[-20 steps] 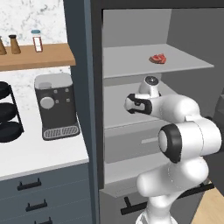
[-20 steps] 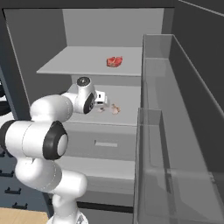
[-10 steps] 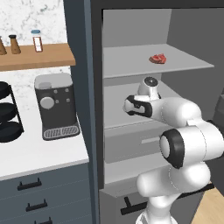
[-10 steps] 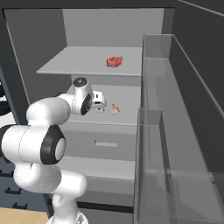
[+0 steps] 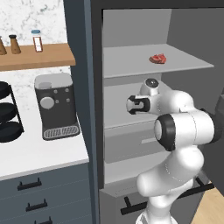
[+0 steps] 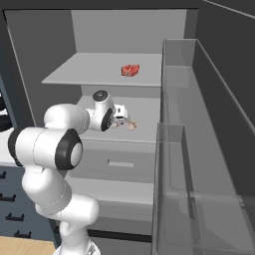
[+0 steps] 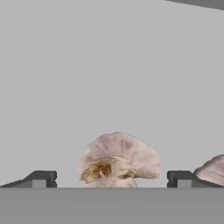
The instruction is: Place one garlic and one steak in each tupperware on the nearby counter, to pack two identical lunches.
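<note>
A pale pink garlic (image 7: 118, 159) lies on the fridge's middle shelf (image 6: 144, 112), directly between my open gripper's (image 7: 109, 178) two dark fingertips (image 7: 41, 178) without touching them. A second garlic (image 7: 212, 170) lies just to the right of the gripper. From the right base view, the gripper (image 6: 119, 119) reaches over that shelf beside the garlic (image 6: 131, 125). A red steak (image 5: 158, 58) rests on the upper shelf, also seen as the steak (image 6: 130, 70) above the hand. The white counter (image 5: 43, 153) lies to the left of the fridge. The tupperware is out of view.
A dark coffee machine (image 5: 56, 105) stands on the counter under a wooden shelf (image 5: 35, 57) with bottles. The fridge's open door with clear bins (image 6: 199, 164) stands at the right. A drawer (image 6: 119, 162) sits under the middle shelf.
The hand has edged slightly further in over the middle shelf toward the garlic. The jaws have stayed open and nothing has been picked up.
</note>
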Motion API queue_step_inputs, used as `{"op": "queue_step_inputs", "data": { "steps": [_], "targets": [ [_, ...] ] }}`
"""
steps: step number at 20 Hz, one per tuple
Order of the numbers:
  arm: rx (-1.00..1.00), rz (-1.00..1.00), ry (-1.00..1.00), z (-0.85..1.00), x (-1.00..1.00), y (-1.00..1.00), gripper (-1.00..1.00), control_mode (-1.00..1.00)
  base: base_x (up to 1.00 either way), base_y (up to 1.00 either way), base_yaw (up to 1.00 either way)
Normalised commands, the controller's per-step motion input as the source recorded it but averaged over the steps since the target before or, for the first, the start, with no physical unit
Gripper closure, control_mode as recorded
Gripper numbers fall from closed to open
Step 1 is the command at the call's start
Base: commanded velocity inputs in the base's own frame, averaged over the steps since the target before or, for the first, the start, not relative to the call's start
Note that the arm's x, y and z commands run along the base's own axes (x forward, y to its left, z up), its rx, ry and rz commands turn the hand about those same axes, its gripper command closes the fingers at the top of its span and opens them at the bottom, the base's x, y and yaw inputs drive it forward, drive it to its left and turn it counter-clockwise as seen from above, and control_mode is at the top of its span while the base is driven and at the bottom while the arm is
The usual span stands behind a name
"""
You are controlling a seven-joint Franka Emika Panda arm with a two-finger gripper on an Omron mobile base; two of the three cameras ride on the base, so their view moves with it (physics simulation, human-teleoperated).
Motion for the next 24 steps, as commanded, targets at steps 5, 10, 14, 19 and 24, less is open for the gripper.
{"op": "queue_step_inputs", "data": {
  "steps": [5, 10, 14, 19, 24],
  "targets": [
    [0.00, 0.00, 0.00, -0.40, 0.01, 0.00, -1.00, -1.00, 0.00, 0.00, 0.00],
    [0.00, 0.00, -0.01, -0.05, 0.00, 0.00, -1.00, -1.00, 0.00, 0.00, 0.00],
    [0.00, 0.00, 0.01, -0.21, -0.01, 0.00, -1.00, -1.00, 0.00, 0.00, 0.00],
    [0.04, 0.00, 0.07, -0.42, -0.12, 0.00, 1.00, -1.00, 0.00, 0.00, 0.00],
    [0.03, 0.00, 0.08, -0.30, -0.13, 0.00, 1.00, -1.00, 0.00, 0.00, 0.00]
  ]
}}
